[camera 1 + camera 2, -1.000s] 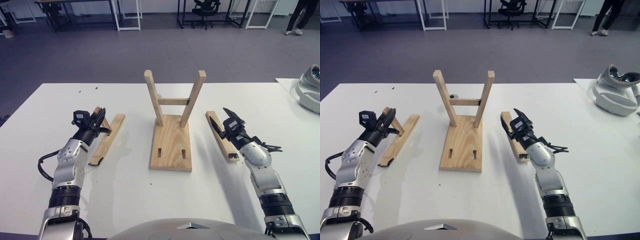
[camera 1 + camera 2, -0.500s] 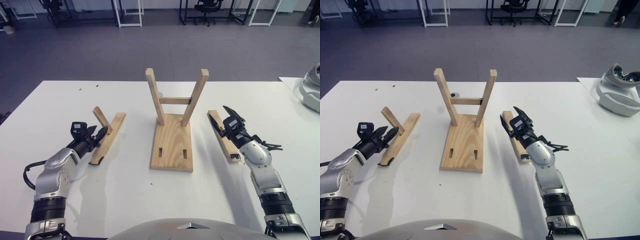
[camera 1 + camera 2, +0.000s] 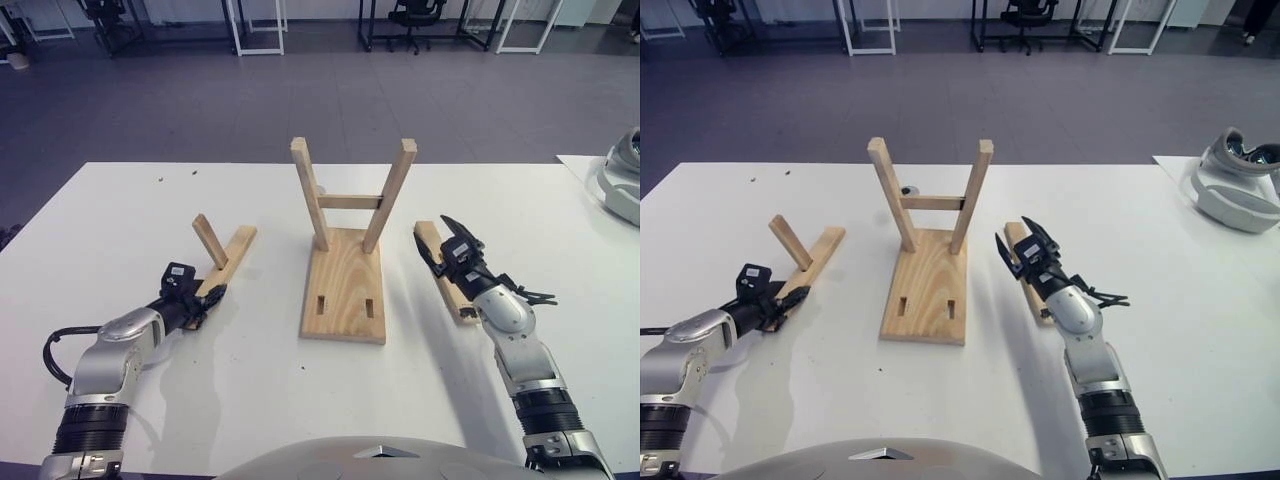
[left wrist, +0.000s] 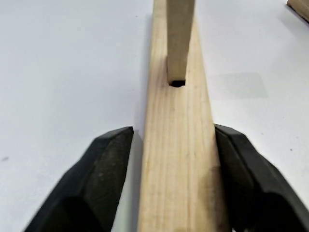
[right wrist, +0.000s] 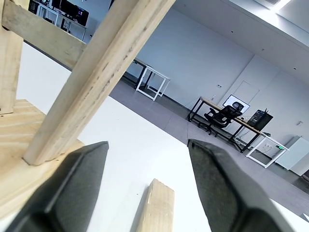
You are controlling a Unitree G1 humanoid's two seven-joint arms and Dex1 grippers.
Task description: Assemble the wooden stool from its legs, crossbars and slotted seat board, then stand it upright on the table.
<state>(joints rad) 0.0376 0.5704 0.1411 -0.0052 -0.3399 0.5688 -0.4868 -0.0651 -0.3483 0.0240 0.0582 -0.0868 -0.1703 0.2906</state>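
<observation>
The seat board is lying flat mid-table, its two empty slots facing the robot. Two legs joined by a crossbar are standing up from its far end.

On the left, a loose leg is lying beside the board, with a short crossbar sticking up from it. The left end effector is straddling that leg's near end, fingers apart on either side, with the stub rising just ahead of them.

On the right, the right end effector is hovering with spread fingers over another loose leg, near the standing legs. A headset is sitting at the table's far right edge.
</observation>
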